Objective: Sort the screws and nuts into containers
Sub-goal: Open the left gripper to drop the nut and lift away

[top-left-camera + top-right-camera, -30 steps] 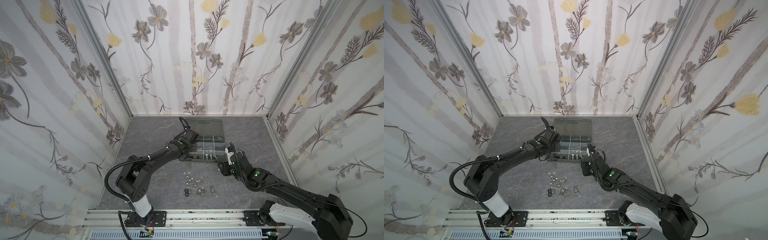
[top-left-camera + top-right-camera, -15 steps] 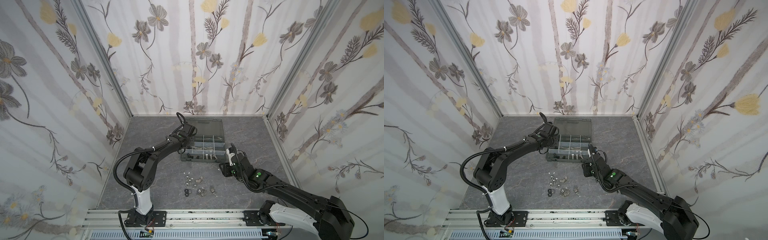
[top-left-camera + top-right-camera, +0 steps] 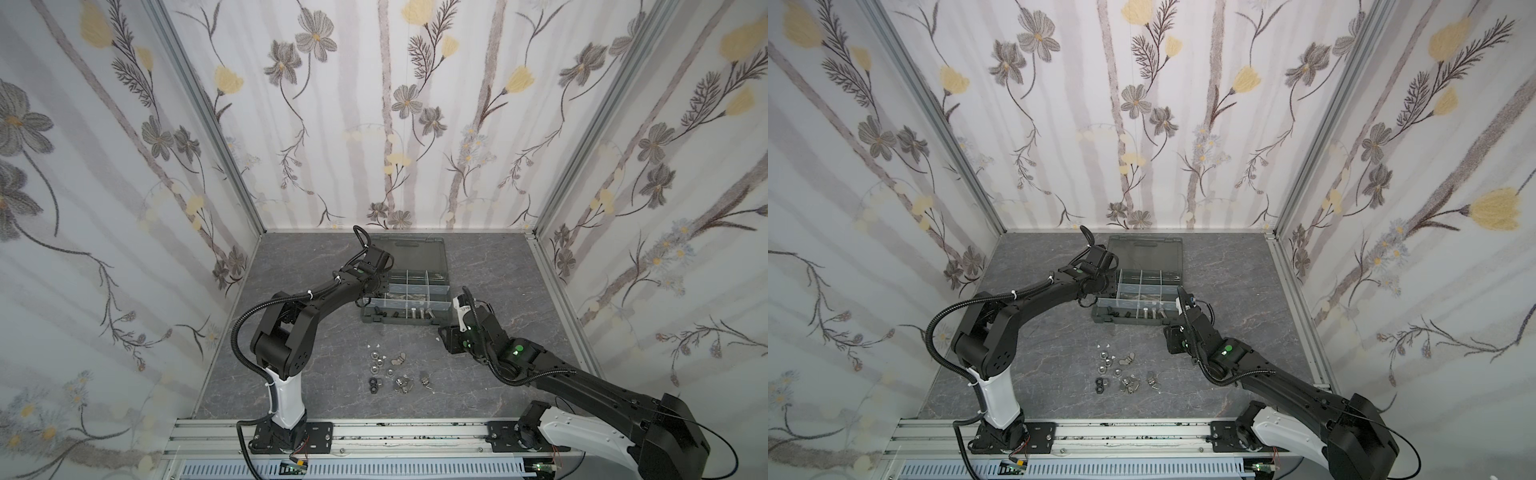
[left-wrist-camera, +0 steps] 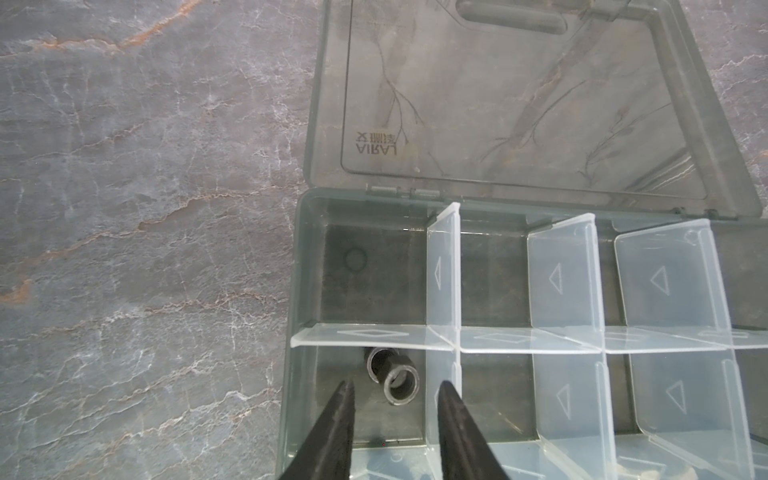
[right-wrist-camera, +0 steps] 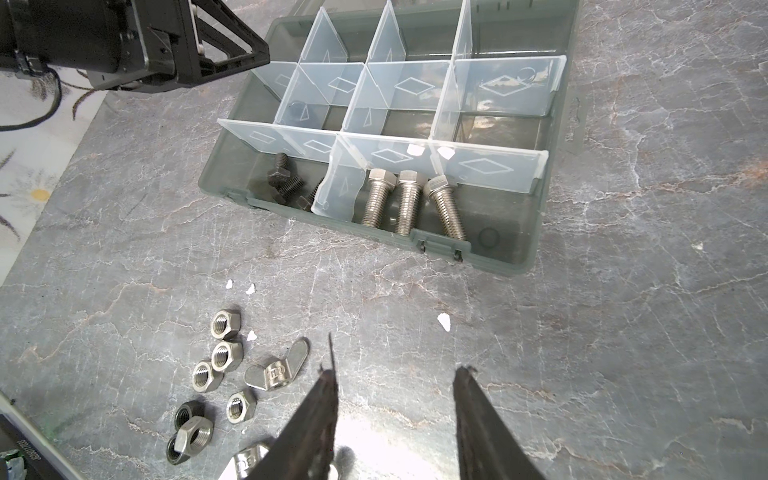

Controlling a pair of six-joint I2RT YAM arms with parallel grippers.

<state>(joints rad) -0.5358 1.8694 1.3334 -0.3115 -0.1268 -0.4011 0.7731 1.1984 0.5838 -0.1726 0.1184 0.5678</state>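
Well, in a top view I am worrying about the left arm (image 3: pixel 324 297) snagging the organiser case (image 3: pixel 405 329) while reaching over its left end. The right arm (image 3: pixel 515 353) is crouching low beside the right end, with loose nuts (image 3: pixel 392 370) lying on the worktop (image 3: pixel 332 386) nearby.

In the left wrist view the left tool (image 4: pixel 395 381) is hanging slightly parted and empty over black nuts (image 4: pixel 392 376) in a left-end cell (image 4: pixel 374 428). Lifting askew risks clipping a partition (image 4: pixel 442 270).

In the right wrist view the right tool (image 5: pixel 397 368) is gaping, empty, near a wing nut (image 5: pixel 276 372). Closing carelessly risks scattering the silver nuts (image 5: pixel 224 357).

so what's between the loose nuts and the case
Bare table and a few tiny white flecks lie between the nuts and the case, in the right wrist view.
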